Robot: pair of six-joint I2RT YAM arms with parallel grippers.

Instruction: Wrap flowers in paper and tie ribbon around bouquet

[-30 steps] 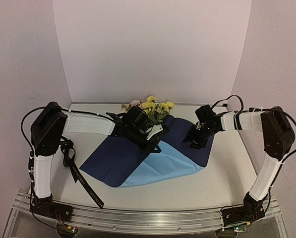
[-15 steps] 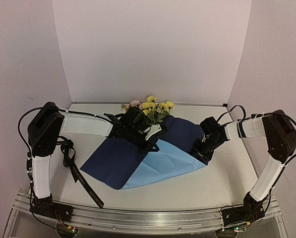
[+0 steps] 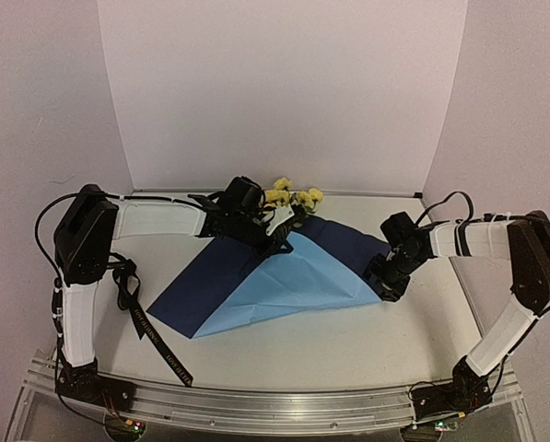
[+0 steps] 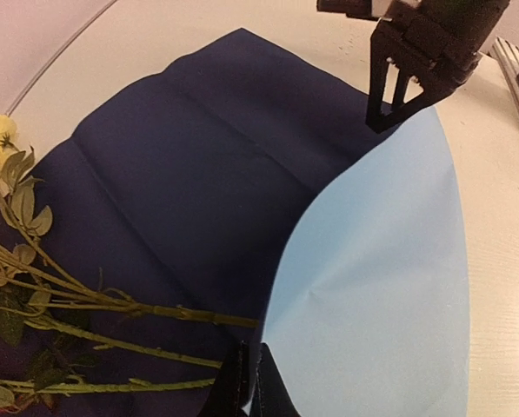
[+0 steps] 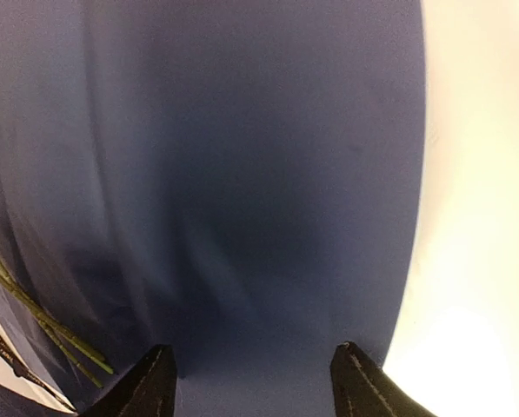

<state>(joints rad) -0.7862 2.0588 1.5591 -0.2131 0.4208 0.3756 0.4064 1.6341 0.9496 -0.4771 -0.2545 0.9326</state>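
From above, the left gripper (image 3: 282, 230) and the raised fold of the thin paper sheet (image 3: 293, 276), light blue over navy, hide the long green stems of the yellow flowers (image 3: 291, 196). Pale lettering on the narrow black ribbon (image 3: 151, 333) is too small to read. The right wrist view's navy face is blurred; the left wrist view's edge crops the blooms.

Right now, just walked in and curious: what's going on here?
The left hand is shut on the large thin paper sheet, light blue and navy, holding a flap folded toward the green stems of the yellow flowers. The right hand is open at the sheet's right corner. The long black ribbon lies unused on the left.
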